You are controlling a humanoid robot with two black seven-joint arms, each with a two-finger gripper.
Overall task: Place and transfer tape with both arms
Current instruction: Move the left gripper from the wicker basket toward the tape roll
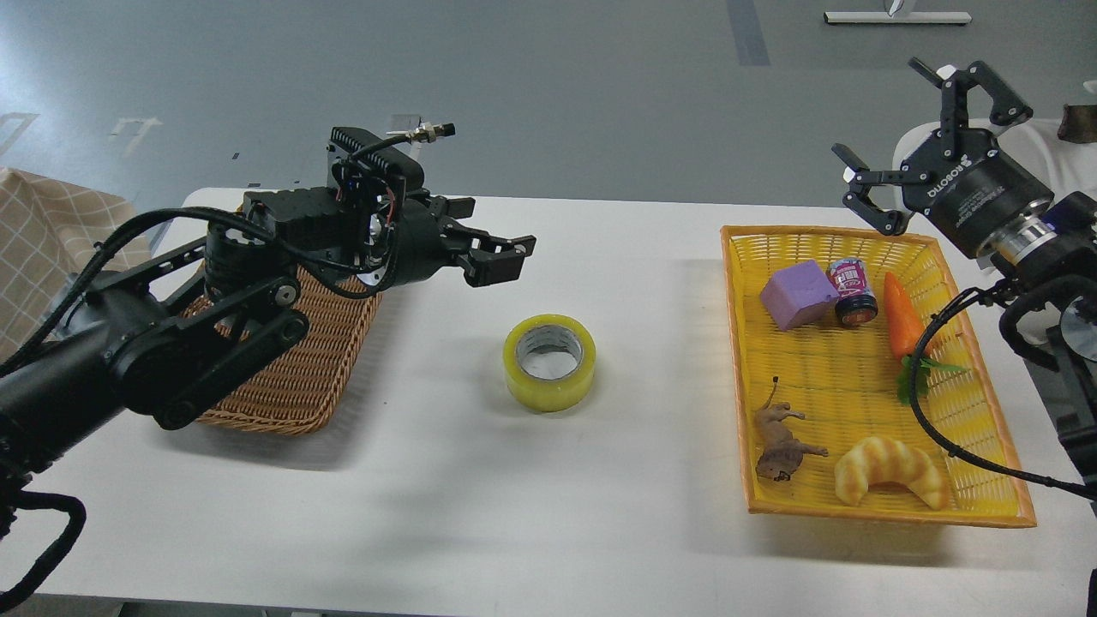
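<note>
The tape (pixel 549 362), a yellowish roll with a grey core, lies flat on the white table (pixel 446 480) near its middle, hole up. My left gripper (pixel 500 226) hovers above the table to the upper left of the tape, between it and the brown wicker basket (pixel 291 386). Its jaws are open and empty. My right gripper (pixel 879 111) is raised over the far edge of the yellow basket (pixel 874 230) at the right, open and empty. Neither gripper touches the tape.
The yellow basket holds a purple block (pixel 797 294), a small can (pixel 852 292), a toy carrot (pixel 904 319), a toy animal (pixel 778 440) and a croissant (pixel 891 471). My left arm covers part of the wicker basket.
</note>
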